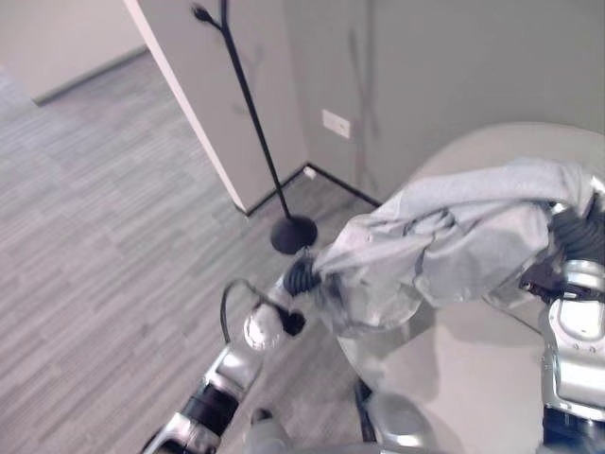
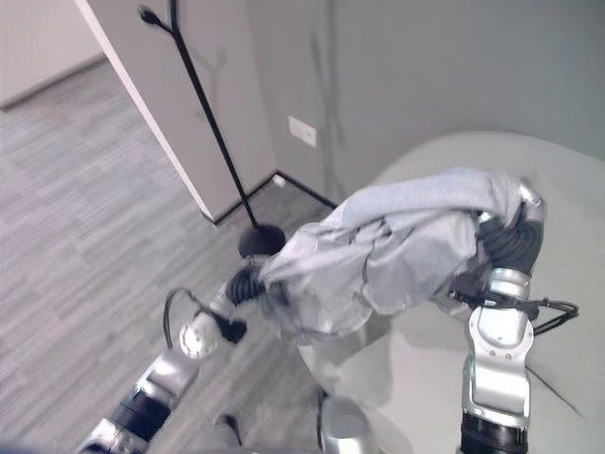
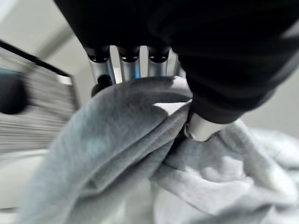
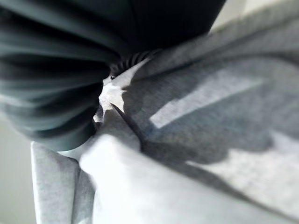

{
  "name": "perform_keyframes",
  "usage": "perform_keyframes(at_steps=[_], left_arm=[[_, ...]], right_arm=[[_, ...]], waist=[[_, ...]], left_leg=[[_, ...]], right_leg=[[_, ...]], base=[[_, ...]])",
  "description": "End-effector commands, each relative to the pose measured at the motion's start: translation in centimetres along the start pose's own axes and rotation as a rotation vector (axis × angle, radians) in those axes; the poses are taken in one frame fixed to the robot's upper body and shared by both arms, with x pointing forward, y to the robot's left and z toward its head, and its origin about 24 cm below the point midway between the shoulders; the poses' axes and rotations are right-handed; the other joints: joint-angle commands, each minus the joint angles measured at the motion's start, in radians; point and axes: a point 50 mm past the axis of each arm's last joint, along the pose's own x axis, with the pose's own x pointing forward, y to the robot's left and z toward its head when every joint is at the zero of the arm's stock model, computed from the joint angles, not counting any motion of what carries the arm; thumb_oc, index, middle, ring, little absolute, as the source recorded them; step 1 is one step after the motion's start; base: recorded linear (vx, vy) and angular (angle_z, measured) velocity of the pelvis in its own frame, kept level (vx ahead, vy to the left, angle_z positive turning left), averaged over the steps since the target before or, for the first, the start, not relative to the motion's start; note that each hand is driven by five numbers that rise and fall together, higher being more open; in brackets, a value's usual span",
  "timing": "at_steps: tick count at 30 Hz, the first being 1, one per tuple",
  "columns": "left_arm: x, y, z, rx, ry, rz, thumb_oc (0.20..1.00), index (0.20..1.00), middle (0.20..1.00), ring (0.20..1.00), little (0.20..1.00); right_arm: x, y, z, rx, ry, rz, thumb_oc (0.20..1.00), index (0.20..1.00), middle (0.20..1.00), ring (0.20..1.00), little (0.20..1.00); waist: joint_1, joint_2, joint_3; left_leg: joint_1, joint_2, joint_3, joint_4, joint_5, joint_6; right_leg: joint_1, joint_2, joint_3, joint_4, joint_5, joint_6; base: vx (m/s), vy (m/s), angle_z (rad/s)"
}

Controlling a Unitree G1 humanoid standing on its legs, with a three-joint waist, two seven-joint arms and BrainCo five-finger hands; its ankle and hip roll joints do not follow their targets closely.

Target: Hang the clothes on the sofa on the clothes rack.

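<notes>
A grey garment [image 1: 454, 241] hangs stretched between my two hands above the left side of the pale sofa [image 1: 473, 378]. My left hand [image 1: 301, 276] is shut on its left end; in the left wrist view its fingers [image 3: 128, 70] curl over the cloth [image 3: 117, 140] and the thumb presses into a fold. My right hand [image 2: 510, 241] holds the right end up high, and the cloth [image 4: 201, 102] bunches against its dark cover, with a silver finger hooked over the top edge. The black clothes rack [image 1: 248, 99] stands to the left on a round base [image 1: 294, 234].
The rack stands by a projecting wall corner [image 1: 203, 123], with a white wall socket [image 1: 336, 123] to its right. Grey plank floor [image 1: 104, 236] spreads to the left of the sofa.
</notes>
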Motion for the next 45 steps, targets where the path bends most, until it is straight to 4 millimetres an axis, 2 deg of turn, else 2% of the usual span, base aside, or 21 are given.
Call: perform_keyframes(at_steps=[1,2,4,5,8,9,11,13,15,17,21,23,26,30,32,33,34,36,39,41,45], left_arm=[[-0.6,2.8,1.4,-0.035,-0.078,0.161,0.2,0.2,0.2,0.2,0.2],[-1.1,4.1,0.7,-0.041,-0.048,0.234,0.2,0.2,0.2,0.2,0.2],[-1.2,5.0,0.6,-0.059,-0.042,0.295,0.2,0.2,0.2,0.2,0.2],[-1.1,5.0,0.7,-0.077,-0.053,0.31,0.2,0.2,0.2,0.2,0.2],[-1.5,6.2,0.6,-0.059,-0.055,0.356,0.2,0.2,0.2,0.2,0.2],[-2.4,8.1,0.4,-0.027,-0.053,0.438,0.2,0.2,0.2,0.2,0.2],[-3.7,9.2,-0.2,-0.015,-0.03,0.506,0.2,0.2,0.2,0.2,0.2],[-5.5,9.7,-1.0,-0.026,-0.004,0.578,0.2,0.2,0.2,0.2,0.2],[-7.1,11.1,-1.4,0.022,0.022,0.668,0.2,0.2,0.2,0.2,0.2],[-8.7,13.6,-1.0,0.047,0.012,0.868,0.2,0.2,0.2,0.2,0.2],[-8.2,16.8,0.6,0.138,-0.044,1.026,0.2,0.2,0.2,0.2,0.2],[-7.7,19.3,1.8,0.216,-0.075,1.108,0.2,0.2,0.2,0.2,0.2],[-7.0,19.9,2.8,0.213,-0.113,1.139,0.2,0.2,0.2,0.2,0.2],[-5.3,20.9,5.2,0.273,-0.196,1.126,0.2,0.2,0.2,0.2,0.2],[-4.2,21.3,6.2,0.295,-0.221,1.107,0.2,0.2,0.2,0.2,0.2],[-3.3,22.1,7.5,0.343,-0.252,1.1,0.2,0.2,0.2,0.2,0.2],[-2.7,24.0,8.5,0.431,-0.234,1.117,0.2,0.2,0.2,0.2,0.2],[-2.6,25.2,9.4,0.488,-0.234,1.141,0.2,0.2,0.2,0.2,0.2],[-2.9,28.1,12.2,0.559,-0.248,1.206,0.2,0.2,0.2,0.2,0.2],[-3.9,30.1,14.5,0.638,-0.262,1.257,0.2,0.2,0.2,0.2,0.2],[-3.0,31.4,15.9,0.654,-0.256,1.267,0.2,0.2,0.2,0.2,0.2]], right_arm=[[-0.1,-0.4,4.8,-0.008,-0.256,0.023,0.2,0.2,0.2,0.2,0.2],[-0.1,0.5,4.8,0.011,-0.254,0.063,0.2,0.2,0.2,0.2,0.2],[-0.5,1.4,4.8,0.049,-0.239,0.111,0.2,0.2,0.2,0.2,0.2],[-1.2,1.1,4.2,0.056,-0.198,0.101,0.2,0.2,0.2,0.2,0.2],[-1.0,1.0,3.7,0.062,-0.171,0.08,0.2,0.2,0.2,0.2,0.2],[-0.6,1.6,4.1,0.09,-0.187,0.089,0.2,0.2,0.2,0.2,0.2],[-0.7,1.5,3.9,0.087,-0.177,0.095,0.2,0.2,0.2,0.2,0.2],[-0.9,1.1,3.6,0.061,-0.172,0.101,0.2,0.2,0.2,0.2,0.2],[-0.9,0.9,3.6,0.047,-0.178,0.091,0.2,0.2,0.2,0.2,0.2],[-0.9,0.6,3.4,0.002,-0.172,0.084,0.2,0.2,0.2,0.2,0.2],[-0.5,0.7,4.2,-0.043,-0.227,0.086,0.2,0.2,0.2,0.2,0.2],[0.7,0.6,4.5,-0.155,-0.268,0.071,0.2,0.2,0.2,0.2,0.2],[1.9,0.1,4.7,-0.256,-0.295,0.011,0.2,0.2,0.2,0.2,0.2],[4.1,-0.7,5.7,-0.374,-0.363,-0.042,0.2,0.2,0.2,0.2,0.2],[5.0,-0.4,6.1,-0.376,-0.385,-0.036,0.2,0.2,0.2,0.2,0.2],[6.1,0.2,6.9,-0.393,-0.423,-0.018,0.2,0.2,0.2,0.2,0.2],[8.9,-1.3,7.7,-0.603,-0.469,-0.075,0.2,0.2,0.2,0.2,0.2],[10.3,-2.5,8.8,-0.717,-0.508,-0.135,0.2,0.2,0.2,0.2,0.2],[13.2,-2.1,11.2,-0.704,-0.541,-0.23,0.2,0.2,0.2,0.2,0.2],[14.8,-2.0,12.4,-0.716,-0.539,-0.263,0.2,0.2,0.2,0.2,0.2],[16.6,-1.4,14.7,-0.698,-0.56,-0.281,0.2,0.2,0.2,0.2,0.2]], waist=[[0.037,-0.022,-0.076],[0.065,-0.029,-0.072],[0.089,-0.03,-0.061],[0.087,-0.021,-0.096],[0.084,-0.015,-0.098],[0.099,-0.001,-0.061],[0.11,0.006,-0.051],[0.099,0.0,-0.065],[0.092,-0.008,-0.077],[0.063,0.002,-0.105],[0.017,0.012,-0.079],[0.006,0.012,-0.054],[0.018,0.011,-0.058],[0.009,0.029,-0.096],[0.015,-0.012,-0.091],[0.027,-0.049,-0.073],[0.032,-0.068,-0.05],[0.049,-0.051,-0.056],[0.143,-0.021,-0.046],[0.191,-0.032,-0.022],[0.202,-0.017,-0.08]], left_leg=[[-0.08,0.074,-0.06,-0.007,0.126,0.018],[-0.122,0.1,-0.126,0.005,0.132,0.013],[-0.177,0.092,-0.172,0.094,0.15,-0.014],[-0.144,0.045,-0.122,0.094,0.186,-0.054],[-0.102,-0.01,-0.058,0.089,0.163,-0.04],[-0.004,-0.009,0.018,0.036,0.17,-0.044],[0.063,-0.038,0.063,-0.006,0.162,-0.04],[0.087,-0.121,0.075,-0.014,0.116,-0.026],[0.101,-0.154,0.112,-0.014,0.093,-0.026],[0.139,-0.207,0.106,-0.014,0.056,-0.002],[0.19,-0.229,0.078,-0.014,0.058,0.018],[0.222,-0.221,0.071,-0.014,0.069,0.024],[0.245,-0.217,0.071,-0.014,0.095,0.044],[0.242,-0.15,0.105,0.13,0.137,0.033],[0.179,-0.127,0.124,0.295,0.138,0.029],[0.12,-0.113,0.137,0.457,0.112,0.026],[0.022,-0.066,0.184,0.505,0.051,0.035],[-0.015,-0.103,0.171,0.429,0.029,0.027],[-0.082,-0.211,0.05,0.087,0.084,0.015],[-0.088,-0.22,0.012,0.012,0.132,0.017],[-0.065,-0.216,0.04,-0.009,0.184,0.014]], right_leg=[[0.176,-0.102,0.117,-0.069,0.12,-0.01],[0.167,-0.117,0.175,-0.062,0.126,-0.009],[0.155,-0.148,0.226,-0.044,0.133,-0.012],[0.154,-0.241,0.232,-0.032,0.149,-0.025],[0.121,-0.283,0.201,0.038,0.14,-0.043],[0.109,-0.329,0.109,0.07,0.117,-0.055],[0.1,-0.292,0.063,0.116,0.126,-0.047],[0.112,-0.162,0.036,0.115,0.123,-0.015],[0.14,-0.115,-0.035,0.078,0.104,-0.004],[0.094,0.011,-0.033,0.042,0.089,-0.008],[-0.004,0.093,-0.024,0.044,0.087,-0.027],[-0.023,0.088,-0.049,0.037,0.088,-0.037],[0.021,0.075,-0.048,0.028,0.103,-0.027],[0.085,0.041,-0.087,-0.003,0.097,-0.021],[0.119,-0.008,-0.101,-0.02,0.128,-0.02],[0.165,-0.042,-0.105,-0.029,0.143,-0.022],[0.262,-0.046,-0.109,-0.059,0.13,-0.012],[0.304,-0.022,-0.079,-0.102,0.125,-0.011],[0.343,0.005,0.008,-0.129,0.115,-0.019],[0.339,-0.006,0.072,-0.107,0.111,-0.024],[0.317,-0.024,0.098,-0.08,0.122,-0.028]], base=[[0.24,0.381,-0.54],[0.17,0.433,-0.64],[0.23,0.812,-1.5],[0.32,1.069,-1.89],[0.29,0.806,-0.88],[0.25,0.76,-0.84],[0.18,0.605,-1.38],[0.12,0.578,-1.37],[0.11,0.419,-0.12],[0.19,0.37,-0.7],[0.14,0.188,0.03],[0.17,0.026,0.12],[0.13,-0.041,0.88],[0.19,-0.1,0.57],[0.2,-0.211,0.69],[0.38,-0.254,0.62],[0.41,-0.189,0.36],[0.35,-0.037,0.23],[0.3,-0.016,-0.65],[0.24,0.053,-1.76],[0.24,0.155,-1.46]])
